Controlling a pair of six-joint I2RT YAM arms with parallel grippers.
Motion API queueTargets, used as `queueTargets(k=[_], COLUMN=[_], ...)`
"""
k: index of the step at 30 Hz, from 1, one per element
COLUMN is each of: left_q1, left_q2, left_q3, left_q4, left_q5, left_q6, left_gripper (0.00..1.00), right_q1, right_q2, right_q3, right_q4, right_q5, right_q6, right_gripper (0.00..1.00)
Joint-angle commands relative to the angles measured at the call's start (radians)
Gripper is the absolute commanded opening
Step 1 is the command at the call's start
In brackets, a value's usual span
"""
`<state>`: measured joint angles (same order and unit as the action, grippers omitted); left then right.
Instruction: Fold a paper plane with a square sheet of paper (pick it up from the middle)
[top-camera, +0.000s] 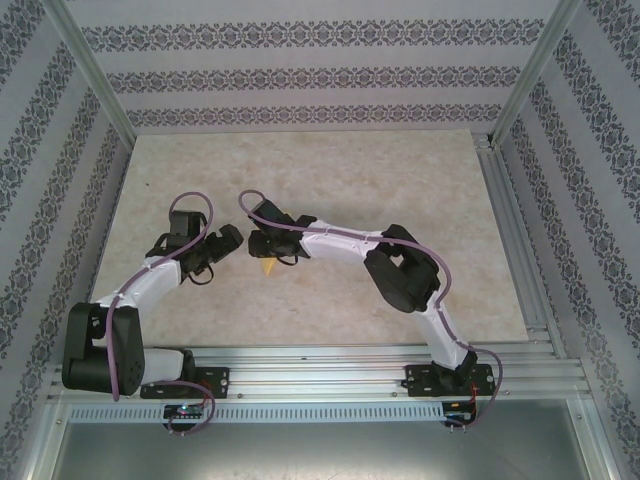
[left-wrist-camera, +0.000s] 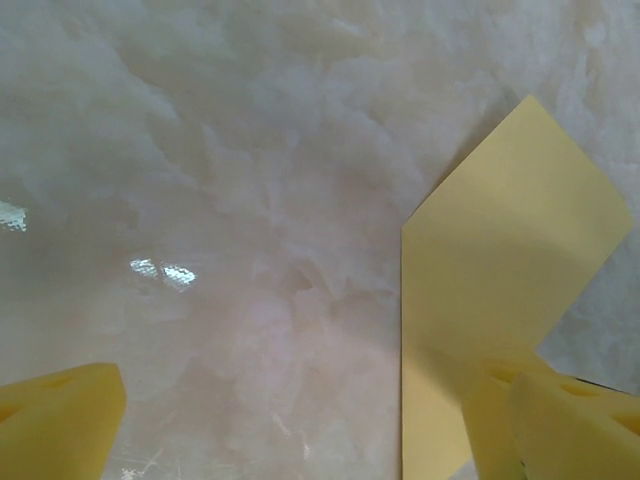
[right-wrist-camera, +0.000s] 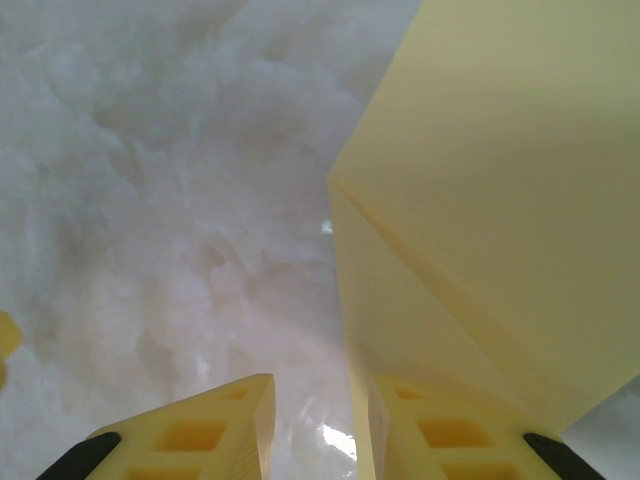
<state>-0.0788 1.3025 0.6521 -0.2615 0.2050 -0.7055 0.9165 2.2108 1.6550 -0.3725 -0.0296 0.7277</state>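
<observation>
The yellow sheet of paper (top-camera: 268, 267) lies folded on the marble table between the two grippers, mostly hidden under the right one. In the left wrist view the paper (left-wrist-camera: 500, 270) shows as a flat angled piece at the right; my left gripper (left-wrist-camera: 300, 400) stands wide open, its right finger (left-wrist-camera: 560, 420) over the paper's lower part. In the right wrist view a creased flap of paper (right-wrist-camera: 500, 180) rises at the right. My right gripper (right-wrist-camera: 320, 430) has narrow jaws; the paper's edge rests against the right finger (right-wrist-camera: 450, 435), with bare table showing in the gap.
The marble tabletop (top-camera: 330, 180) stretches far beyond the grippers. Aluminium rails run along the near edge (top-camera: 330, 365) and the right side (top-camera: 510, 230). Patterned walls enclose the table on three sides. The left gripper (top-camera: 228, 243) and right gripper (top-camera: 258, 245) nearly face each other.
</observation>
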Motion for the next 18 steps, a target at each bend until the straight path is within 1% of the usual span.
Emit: queueTargets(k=[1,12,15,18], left_q1=[0.011,0.007,-0.003,-0.028], left_q2=[0.0,0.09,0.127,0.177], left_q3=[-0.005,0.016,0.024,0.046], left_q4=[0.053,0.1,0.128,0.15], left_q5=[0.028,0.183,0.24,0.3], left_q6=[-0.015,0.028,0.037,0.053], left_gripper=[0.99,0.97,0.93,0.87], right_q1=[-0.021,-0.065,-0.071,-0.083], right_q2=[0.018,-0.011,-0.02,-0.039], right_q3=[0.004,-0.106,-0.123,-0.161], right_q4=[-0.037,0.019,0.037,0.075], right_q5=[-0.014,-0.073,-0.084,-0.105], right_q6=[-0.001,-0.046,-0.047,-0.039], right_gripper=[0.31,0.3,0.3,0.3])
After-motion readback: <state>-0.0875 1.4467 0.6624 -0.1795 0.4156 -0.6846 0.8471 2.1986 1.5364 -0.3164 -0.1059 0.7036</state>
